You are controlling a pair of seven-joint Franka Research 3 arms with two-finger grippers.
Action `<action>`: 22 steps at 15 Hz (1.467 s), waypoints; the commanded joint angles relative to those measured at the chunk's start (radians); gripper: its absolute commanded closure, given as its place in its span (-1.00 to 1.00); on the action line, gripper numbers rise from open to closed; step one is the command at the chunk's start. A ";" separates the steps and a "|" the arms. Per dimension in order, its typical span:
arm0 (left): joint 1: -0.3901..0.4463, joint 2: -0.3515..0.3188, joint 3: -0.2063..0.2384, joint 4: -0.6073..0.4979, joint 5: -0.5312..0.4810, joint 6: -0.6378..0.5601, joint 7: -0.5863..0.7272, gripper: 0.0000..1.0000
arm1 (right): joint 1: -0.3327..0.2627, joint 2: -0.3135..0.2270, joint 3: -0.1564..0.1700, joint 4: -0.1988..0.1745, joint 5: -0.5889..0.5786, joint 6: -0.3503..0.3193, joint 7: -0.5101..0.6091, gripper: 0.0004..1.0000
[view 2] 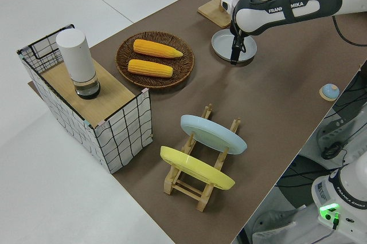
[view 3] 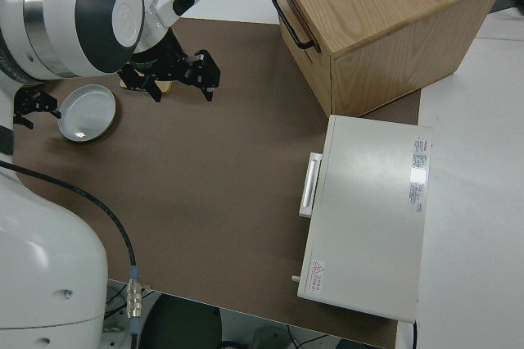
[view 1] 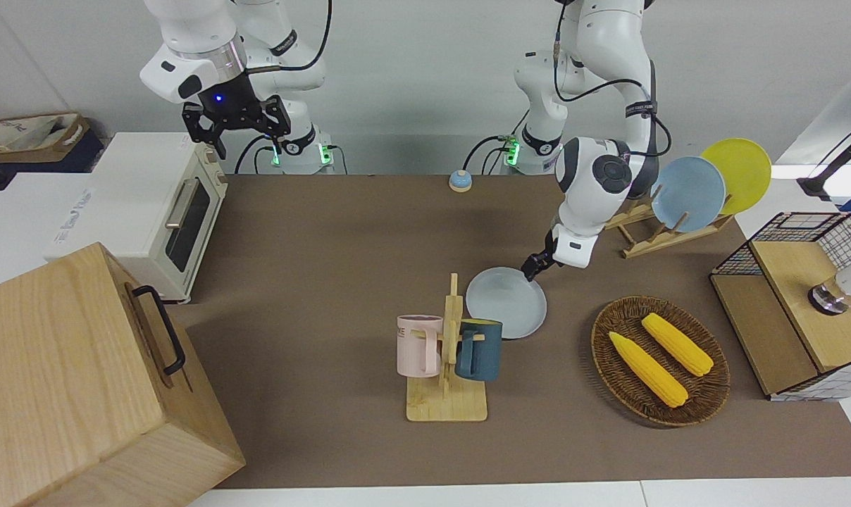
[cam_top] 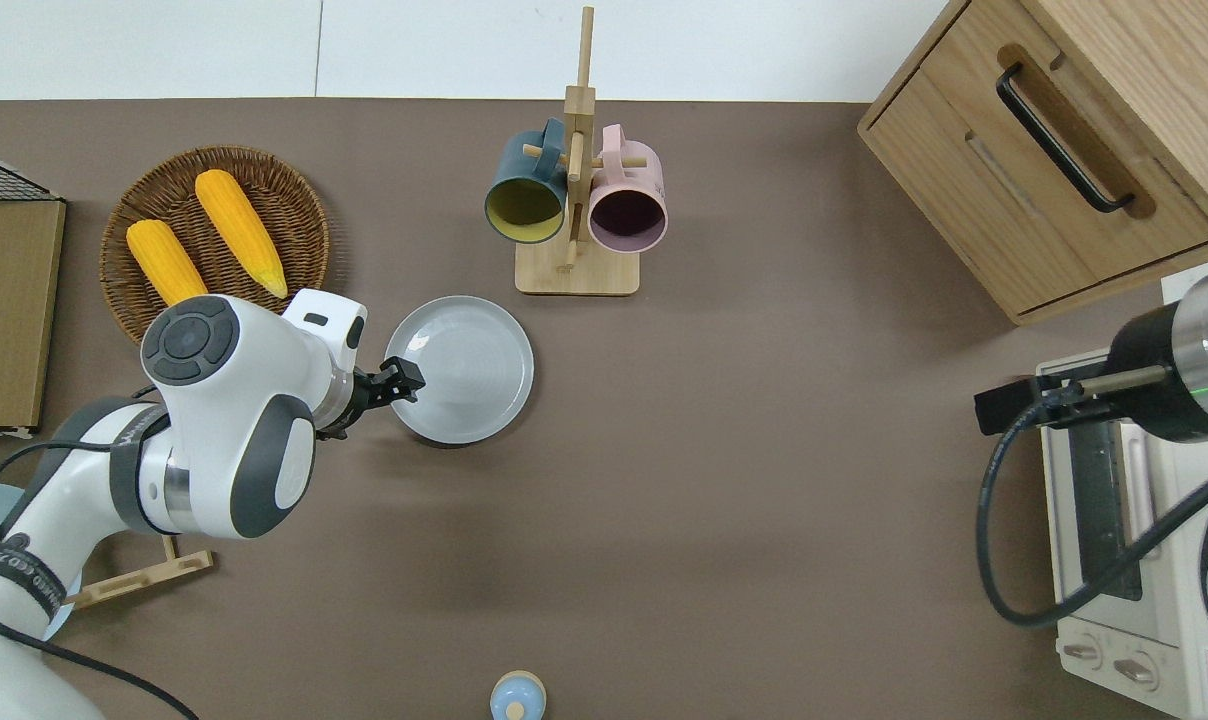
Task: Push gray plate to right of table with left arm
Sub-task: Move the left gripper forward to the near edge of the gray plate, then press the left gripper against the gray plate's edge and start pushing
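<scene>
Contact looks just made: the left tool (cam_top: 401, 381), its fingers wide open, sits low at the rim of the gray plate (cam_top: 464, 367), which lies flat mid-table (cam_top: 724, 480) beside the tool, toward the right arm's end. The push itself appears not yet begun. Smooth, round, low-rimmed plate on matte brown; it should slide easily. The right arm is parked.

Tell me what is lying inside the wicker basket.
Two yellow corn cobs lie side by side in the wicker basket. The left arm's wrist covers the basket's rim nearest the robots in the overhead view; other views show nothing more inside.
</scene>
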 commanded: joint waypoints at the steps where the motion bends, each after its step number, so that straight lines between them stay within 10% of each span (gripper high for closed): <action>1: -0.030 0.029 0.013 -0.011 -0.001 0.064 -0.019 -0.99 | -0.020 -0.003 0.015 0.008 0.010 -0.014 0.002 -0.97; 17: -0.044 0.063 0.013 -0.011 0.000 0.086 -0.017 -0.86 | -0.020 -0.003 0.013 0.008 0.010 -0.014 0.002 -0.97; 22: -0.045 0.063 0.013 -0.013 0.000 0.086 -0.017 -0.16 | -0.020 -0.003 0.015 0.008 0.010 -0.014 0.002 -0.97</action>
